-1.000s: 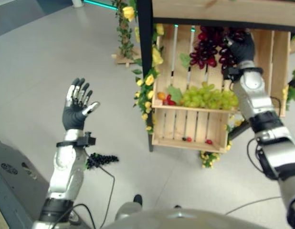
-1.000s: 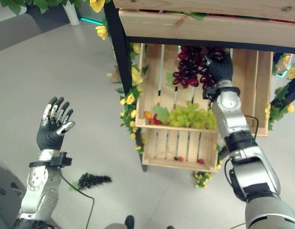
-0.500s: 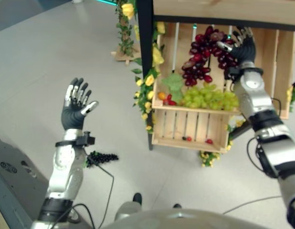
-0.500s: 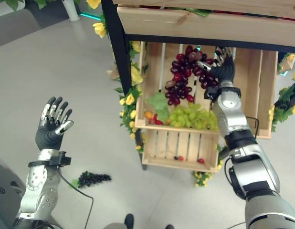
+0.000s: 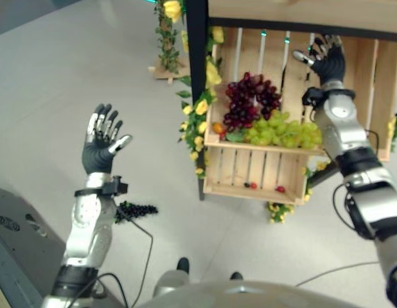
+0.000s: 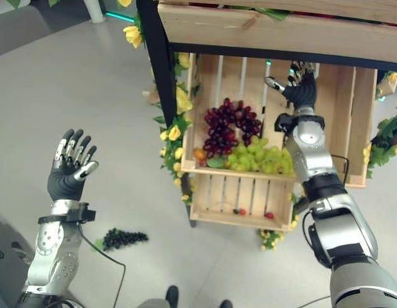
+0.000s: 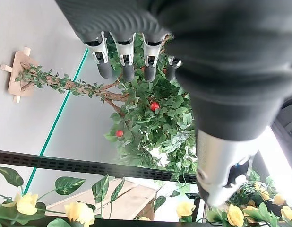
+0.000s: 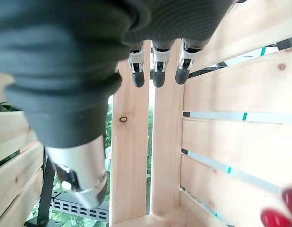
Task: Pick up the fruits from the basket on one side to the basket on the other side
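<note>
Behind and to the left of the green grapes in the wooden crate lies the dark red grape bunch, slumped against the slatted back wall, with a few small red and orange fruits tucked at the crate's left end. I judge that bunch to be light but floppy and easily bruised — berries can pop off if squeezed, so I would take it near the stem at the top, or cup it from beneath, not pinch the body.

My right hand is raised inside the crate, just beside the bunch and above the green grapes, fingers spread and straight, thumb out; its wrist camera shows bare fingertips against the slats, holding nothing and touching nothing that I can see.

My left hand is up over the floor, well apart from the crate, fingers extended and empty. Another dark bunch lies on the floor near that arm — outside any basket.
</note>
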